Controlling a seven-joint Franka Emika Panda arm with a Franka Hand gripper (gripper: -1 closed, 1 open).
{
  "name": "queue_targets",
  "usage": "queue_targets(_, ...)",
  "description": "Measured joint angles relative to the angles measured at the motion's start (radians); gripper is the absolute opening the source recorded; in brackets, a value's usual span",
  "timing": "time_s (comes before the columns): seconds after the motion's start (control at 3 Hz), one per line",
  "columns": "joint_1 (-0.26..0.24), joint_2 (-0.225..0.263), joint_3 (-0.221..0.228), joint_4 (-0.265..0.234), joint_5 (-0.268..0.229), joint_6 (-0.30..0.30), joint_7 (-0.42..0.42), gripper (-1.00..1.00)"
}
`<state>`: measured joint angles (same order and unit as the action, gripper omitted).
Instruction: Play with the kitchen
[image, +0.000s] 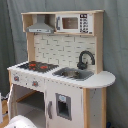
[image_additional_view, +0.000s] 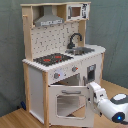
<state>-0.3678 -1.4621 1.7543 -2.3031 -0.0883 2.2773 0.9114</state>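
The kitchen (image: 65, 75) is a tall white and light-wood toy with a black-and-red stovetop (image: 37, 65), black faucet (image: 85, 59), sink (image: 74, 74) and grey hood (image: 40, 25). In the second exterior view its windowed oven door (image_additional_view: 67, 102) stands swung open below the knobs (image_additional_view: 56, 76). My gripper (image_additional_view: 91, 92) is at the door's free right edge, level with its upper part. Whether it grips the door I cannot make out. In the first exterior view only a white part of the arm (image: 21, 122) shows at the bottom left, beside the open oven cavity (image: 31, 102).
A grey curtain (image_additional_view: 112, 25) hangs behind the kitchen. The kitchen stands on a wooden floor (image_additional_view: 20, 120). A microwave (image: 74, 23) sits on the top shelf, and a small cupboard door (image: 62, 106) is shut under the sink.
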Motion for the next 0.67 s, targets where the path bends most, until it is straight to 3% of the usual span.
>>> queue_targets(0.33, -0.001, -0.001, -0.022, -0.088, -0.001, 0.055, 0.0, 1.0)
queue_targets(0.67, -0.049, -0.006, -0.017, -0.137, -0.004, 0.131, -0.002, 1.0)
